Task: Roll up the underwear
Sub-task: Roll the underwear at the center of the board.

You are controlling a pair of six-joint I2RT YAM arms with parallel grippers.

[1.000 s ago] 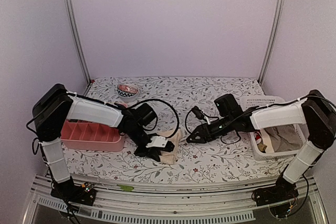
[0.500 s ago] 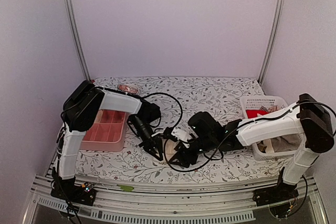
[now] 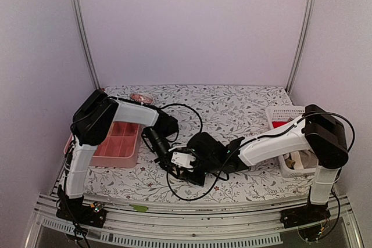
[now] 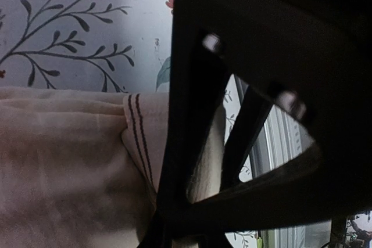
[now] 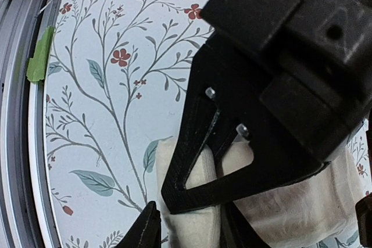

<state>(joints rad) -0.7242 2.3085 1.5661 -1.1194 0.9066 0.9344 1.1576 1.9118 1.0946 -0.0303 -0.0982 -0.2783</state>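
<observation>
Rolling in progress, near the front middle of the floral-printed worktop (image 3: pixel 244 103); the underwear (image 4: pixel 64 172), a cream cloth garment marked with two thin dark stripes, is laid on the worktop between the two arms; in the right wrist view its near end is seen turned over into a thick rounded fold, so the roll is judged begun but not finished; the left claw (image 3: pixel 171 168) is held together, apparently pinched on an edge of that cloth; the right claw (image 5: pixel 189 230) is set astride the folded end with a finger to either side, and whether the cloth is pressed or merely flanked cannot be told; from above, the garment is almost wholly hidden by the two claws; further pale garments (image 3: pixel 299 158) are seen heaped in the white slotted plastic basket (image 3: pixel 285 111) at the right edge, and no roll can be made out in the pink divided plastic tray (image 3: pixel 119 156) at the left; most of the task is therefore judged to be left.
</observation>
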